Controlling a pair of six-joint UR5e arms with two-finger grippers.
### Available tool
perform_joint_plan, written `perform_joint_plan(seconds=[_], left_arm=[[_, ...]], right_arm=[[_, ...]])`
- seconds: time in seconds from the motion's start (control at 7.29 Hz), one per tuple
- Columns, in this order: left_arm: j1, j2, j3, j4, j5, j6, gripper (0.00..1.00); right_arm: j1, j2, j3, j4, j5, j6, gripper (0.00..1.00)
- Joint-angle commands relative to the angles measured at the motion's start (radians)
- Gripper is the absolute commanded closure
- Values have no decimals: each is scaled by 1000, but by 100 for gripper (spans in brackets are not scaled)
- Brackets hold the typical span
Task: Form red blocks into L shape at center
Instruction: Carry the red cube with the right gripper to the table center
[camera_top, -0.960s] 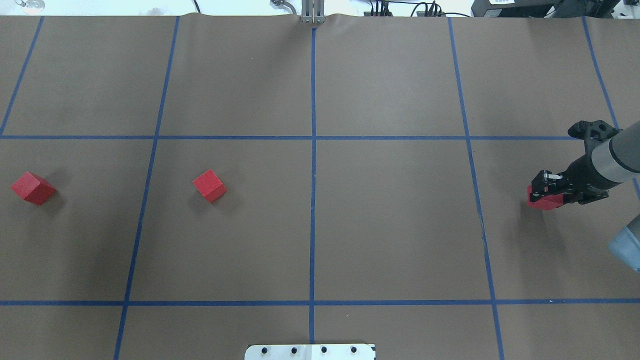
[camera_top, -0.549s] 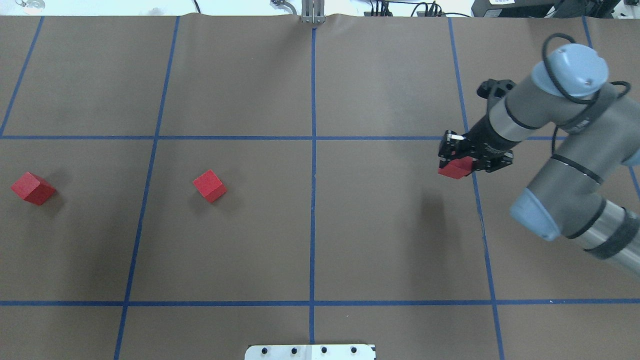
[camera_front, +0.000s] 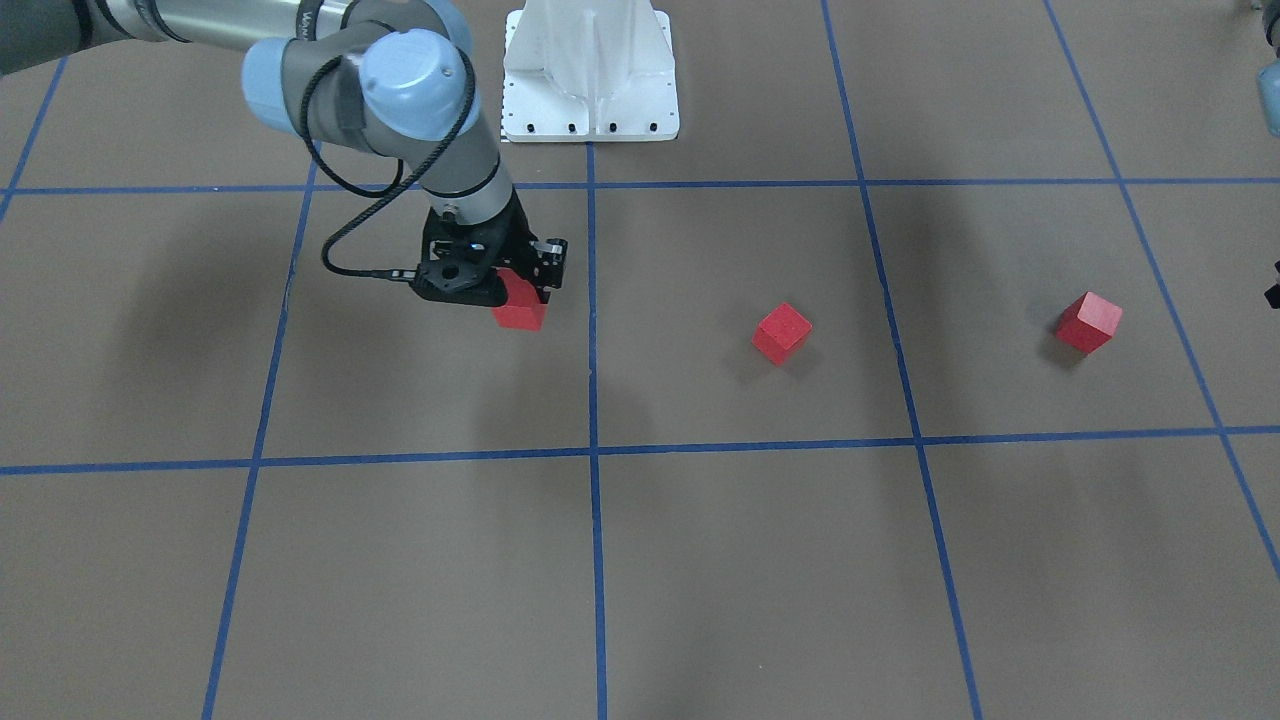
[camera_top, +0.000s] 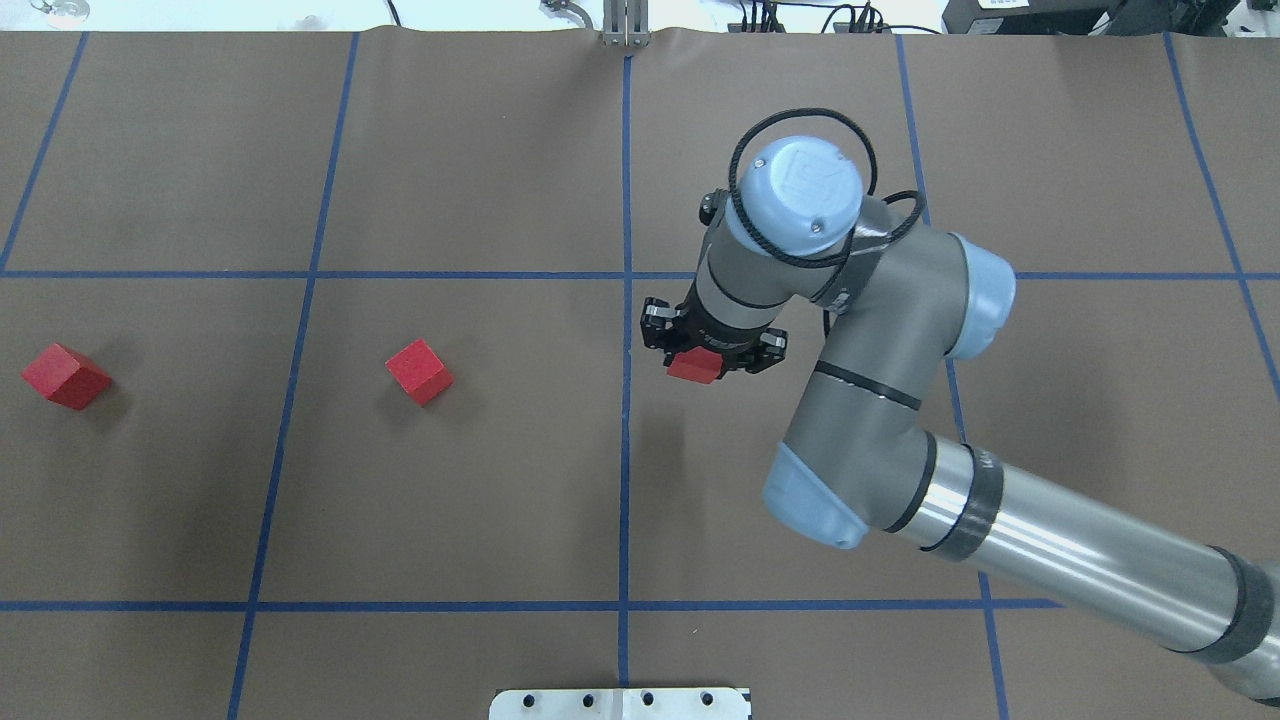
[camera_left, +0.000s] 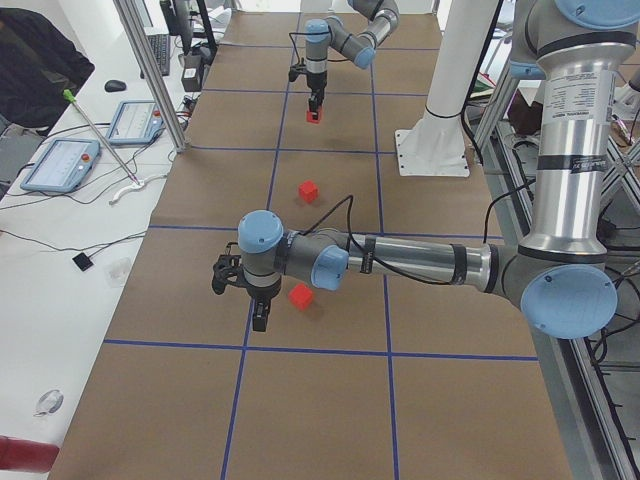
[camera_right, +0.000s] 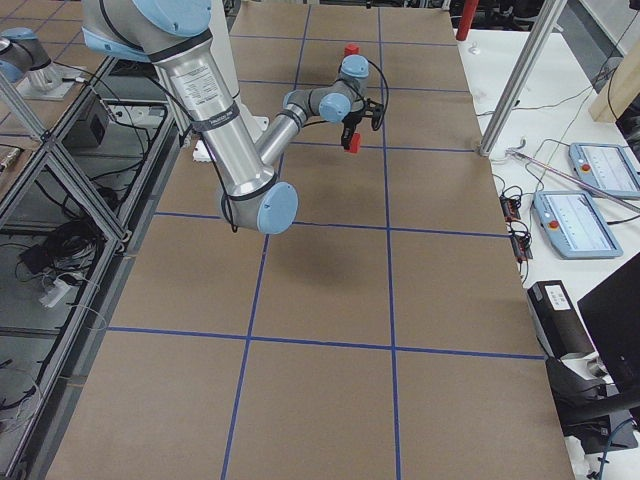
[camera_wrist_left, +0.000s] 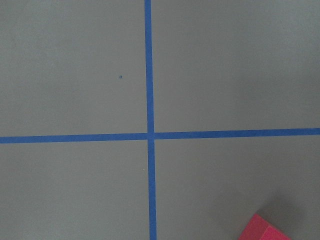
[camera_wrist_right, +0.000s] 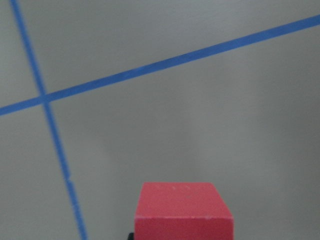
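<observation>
My right gripper (camera_top: 697, 358) is shut on a red block (camera_top: 693, 367) and holds it above the table, just right of the centre blue tape line (camera_top: 625, 420). The front view shows the same gripper (camera_front: 522, 298) and block (camera_front: 519, 314). The right wrist view shows the held block (camera_wrist_right: 183, 212) over brown paper. Two more red blocks lie on the left half: one mid-left (camera_top: 419, 371) (camera_front: 781, 332) and one far left (camera_top: 65, 376) (camera_front: 1088, 322). My left gripper (camera_left: 259, 318) hangs beside the far-left block (camera_left: 299, 296); I cannot tell whether it is open or shut.
The white base plate (camera_top: 620, 703) sits at the table's near edge on the centre line. Blue tape lines split the brown paper into squares. A side bench with tablets (camera_left: 60, 165) and metal posts (camera_left: 150, 75) stands beyond the far edge.
My right arm has swept left with the red block, from the table's right edge to just right of the centre line. The two loose blocks have not moved.
</observation>
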Motion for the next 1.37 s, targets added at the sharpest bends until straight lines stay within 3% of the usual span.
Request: perform_joint_plan(seconds=[0.0, 0.14, 0.27, 0.82, 0.96, 1.1, 1.23], left_arm=[[2, 0, 2, 0, -2, -1, 0], [2, 0, 0, -1, -2, -1, 0], [2, 0, -1, -1, -2, -1, 0], [2, 0, -2, -3, -2, -1, 0], [2, -2, -3, -3, -2, -1, 0], [2, -2, -3, -3, -2, -1, 0], [2, -6, -6, -3, -2, -1, 0]], right_arm=[[-62, 84, -130, 83, -65, 11, 100], [-78, 86, -143, 85, -69, 3, 100], [-85, 84, -144, 85, -69, 4, 71], [-102, 83, -175, 85, -71, 1, 49], [-107, 81, -176, 85, -76, 3, 29], [-125, 81, -176, 85, -126, 6, 1], [-127, 84, -173, 85, -149, 17, 1]])
